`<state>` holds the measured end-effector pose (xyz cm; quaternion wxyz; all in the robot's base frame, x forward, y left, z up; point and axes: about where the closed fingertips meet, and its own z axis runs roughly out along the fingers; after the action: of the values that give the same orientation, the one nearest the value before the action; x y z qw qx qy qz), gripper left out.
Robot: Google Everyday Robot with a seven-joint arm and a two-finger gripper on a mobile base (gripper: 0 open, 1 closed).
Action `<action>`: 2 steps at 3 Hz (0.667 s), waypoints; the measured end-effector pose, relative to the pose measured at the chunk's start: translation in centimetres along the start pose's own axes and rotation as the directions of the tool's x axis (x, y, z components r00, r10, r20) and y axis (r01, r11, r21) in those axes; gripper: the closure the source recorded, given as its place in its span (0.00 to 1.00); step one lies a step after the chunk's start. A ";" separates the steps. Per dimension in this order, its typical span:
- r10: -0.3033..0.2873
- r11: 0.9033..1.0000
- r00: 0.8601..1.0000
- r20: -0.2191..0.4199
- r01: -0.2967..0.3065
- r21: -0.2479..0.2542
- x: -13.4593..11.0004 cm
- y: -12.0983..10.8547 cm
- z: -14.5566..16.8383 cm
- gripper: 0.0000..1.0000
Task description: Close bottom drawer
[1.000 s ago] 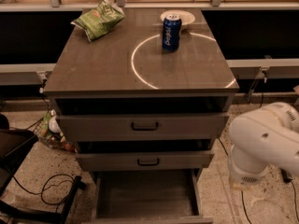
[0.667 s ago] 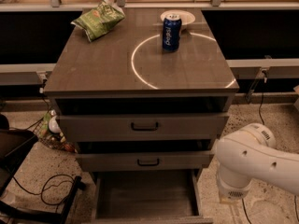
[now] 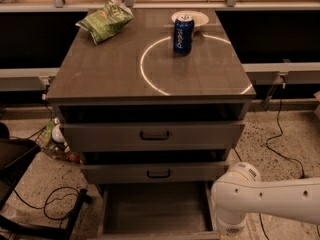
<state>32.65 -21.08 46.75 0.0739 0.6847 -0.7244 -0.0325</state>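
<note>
The bottom drawer [image 3: 155, 209] stands pulled far out under the cabinet. Its plain grey inside shows, and its front runs along the lower edge of the camera view with the handle hidden. The middle drawer [image 3: 157, 172] and the top drawer [image 3: 152, 135] are each pulled out a little. My white arm [image 3: 260, 196] reaches in from the right, with its wrist end [image 3: 231, 219] at the bottom drawer's right front corner. My gripper is below the edge of the view and does not show.
On the cabinet top [image 3: 100, 69] lie a green chip bag [image 3: 105, 20], a blue can [image 3: 183, 34] and a white plate [image 3: 190, 18]. A black chair base [image 3: 30, 204] and cables lie on the floor at the left. More cables trail at the right.
My arm has swung left and lower, from beside the cabinet's right side to the bottom drawer's right front corner. The drawers have not moved.
</note>
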 end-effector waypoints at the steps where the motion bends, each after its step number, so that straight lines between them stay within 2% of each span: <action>1: 0.000 1.000 1.000 0.001 0.000 -0.002 0.0 0.0 0.1 1.00; 2: 0.002 1.000 1.000 0.015 -0.002 -0.009 -1.0 0.0 2.5 1.00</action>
<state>32.32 -20.17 44.26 0.0716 0.6835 -0.7253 -0.0406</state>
